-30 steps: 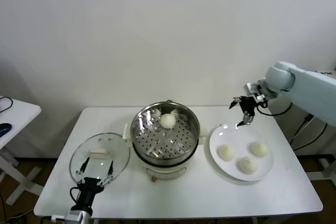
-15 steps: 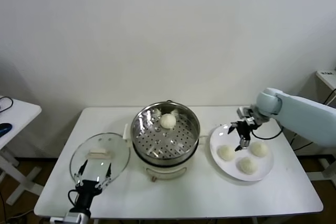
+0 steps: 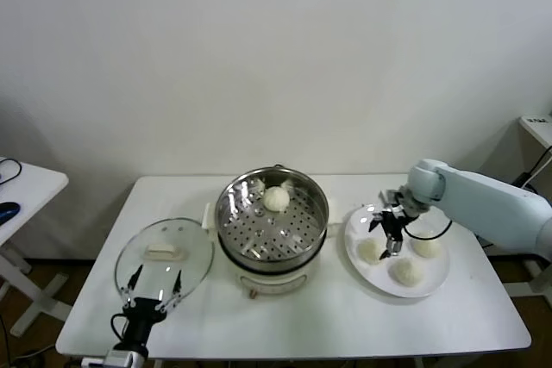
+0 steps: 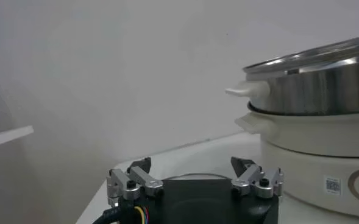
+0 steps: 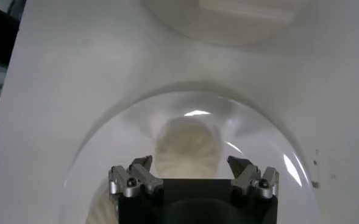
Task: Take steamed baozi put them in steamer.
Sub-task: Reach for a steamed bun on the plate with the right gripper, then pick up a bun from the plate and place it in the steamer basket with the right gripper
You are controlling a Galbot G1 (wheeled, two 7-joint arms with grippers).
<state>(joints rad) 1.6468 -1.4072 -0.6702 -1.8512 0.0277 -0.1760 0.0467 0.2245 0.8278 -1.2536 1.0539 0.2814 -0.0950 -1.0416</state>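
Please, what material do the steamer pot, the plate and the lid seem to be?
Steamer: shiny steel pot, it mirrors the light, on a cream base, likely plastic.
Plate: glossy white, perhaps ceramic.
Lid: clear glass, the table shows through it.

The right tool (image 5: pixel 191 173) fills the lower middle of the frame, its two fingers spread apart. Between them, a little above, sits one steamed baozi (image 5: pixel 187 146), cream-white and round, on a white plate (image 5: pixel 270 140) whose rim curves across the centre of the frame. The fingers do not touch the bun. At the lower left edge a part of a second bun (image 5: pixel 104 207) shows. The plate lies on the pale worktop (image 5: pixel 75 67). At the top centre the cream base of the steamer (image 5: pixel 240 18) is partly visible.
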